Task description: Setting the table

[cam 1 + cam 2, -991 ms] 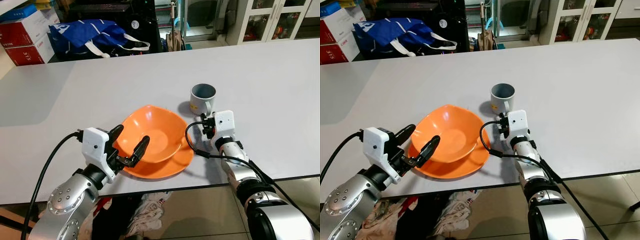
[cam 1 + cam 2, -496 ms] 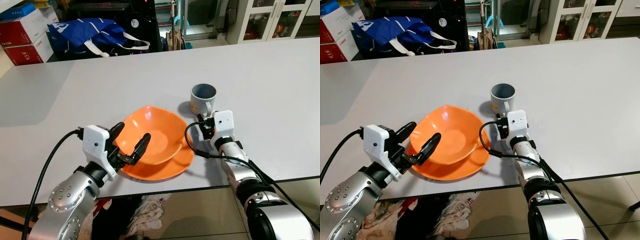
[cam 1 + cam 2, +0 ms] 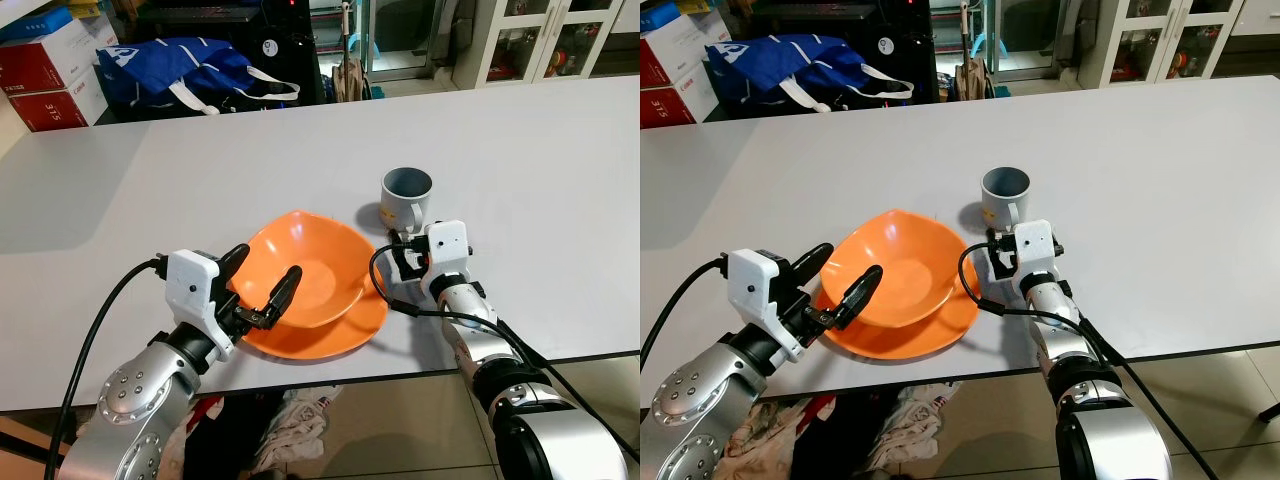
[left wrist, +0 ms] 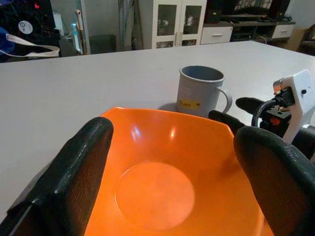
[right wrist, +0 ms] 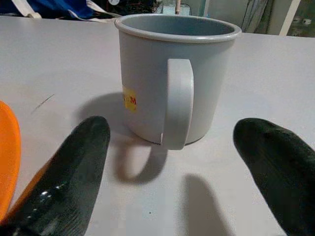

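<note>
An orange bowl [image 3: 305, 275] sits on an orange plate [image 3: 360, 318] near the table's front edge. My left gripper [image 3: 266, 268] is open at the bowl's near-left rim. In the left wrist view its fingers [image 4: 81, 162] stand on either side of the bowl [image 4: 157, 182]. A grey mug [image 3: 405, 197] stands upright just behind and right of the plate, its handle turned toward me. My right gripper [image 3: 418, 246] is low over the table just short of the mug, open. In the right wrist view the mug's handle [image 5: 177, 103] lies between its fingers [image 5: 81, 157].
The white table [image 3: 520, 150] stretches wide behind and to the right of the dishes. Beyond its far edge lie a blue bag [image 3: 180, 70] and red-and-white boxes [image 3: 50, 70]. Cabinets with glass doors [image 3: 540, 40] stand at the back right. Crumpled clothes [image 3: 295, 420] lie on the floor under the front edge.
My right gripper's fingers have spread apart in front of the mug. The left gripper, bowl, plate and mug stay where they were.
</note>
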Robot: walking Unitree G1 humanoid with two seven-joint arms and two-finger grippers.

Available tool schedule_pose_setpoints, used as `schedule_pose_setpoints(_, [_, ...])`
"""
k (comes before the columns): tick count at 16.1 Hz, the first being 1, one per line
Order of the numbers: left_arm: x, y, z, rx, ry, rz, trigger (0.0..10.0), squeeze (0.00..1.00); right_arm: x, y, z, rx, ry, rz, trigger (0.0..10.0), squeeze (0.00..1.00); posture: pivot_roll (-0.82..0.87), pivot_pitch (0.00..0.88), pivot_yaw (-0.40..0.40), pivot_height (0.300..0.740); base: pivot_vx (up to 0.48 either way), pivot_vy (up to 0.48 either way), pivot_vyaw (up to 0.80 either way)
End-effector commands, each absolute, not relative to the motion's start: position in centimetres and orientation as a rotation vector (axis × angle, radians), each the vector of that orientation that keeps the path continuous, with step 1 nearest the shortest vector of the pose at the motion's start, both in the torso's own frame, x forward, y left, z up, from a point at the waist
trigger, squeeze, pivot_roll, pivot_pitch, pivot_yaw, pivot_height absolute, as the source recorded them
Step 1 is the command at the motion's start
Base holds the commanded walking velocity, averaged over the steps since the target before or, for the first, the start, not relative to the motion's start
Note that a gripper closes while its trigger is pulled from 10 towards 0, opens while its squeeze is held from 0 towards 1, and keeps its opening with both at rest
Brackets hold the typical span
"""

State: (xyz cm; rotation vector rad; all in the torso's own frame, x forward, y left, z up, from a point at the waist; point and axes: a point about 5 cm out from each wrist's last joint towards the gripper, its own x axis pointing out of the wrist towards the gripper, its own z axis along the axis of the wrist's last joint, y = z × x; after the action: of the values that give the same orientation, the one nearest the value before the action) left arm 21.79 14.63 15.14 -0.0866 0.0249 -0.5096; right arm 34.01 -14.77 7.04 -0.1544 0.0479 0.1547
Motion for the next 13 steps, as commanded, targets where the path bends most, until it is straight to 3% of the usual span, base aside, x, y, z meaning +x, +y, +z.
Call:
schedule_pose_setpoints(1, [21.98, 14.66, 14.97, -0.083, 0.038, -0.509, 10.0, 0.00, 33.83, -14.67, 7.06, -0.169, 0.032, 0.165, 10.0, 1.00, -0.03, 0.000, 0.107, 0.740, 0.000, 0.000, 0.00])
schedule_pose_setpoints(13, [22.27, 14.55, 14.93, -0.083, 0.033, -0.516, 10.0, 0.00, 33.98, -14.79, 7.86, -0.183, -0.021, 0.162, 10.0, 1.00, -0.04, 0.000, 0.107, 0.740, 0.000, 0.000, 0.00])
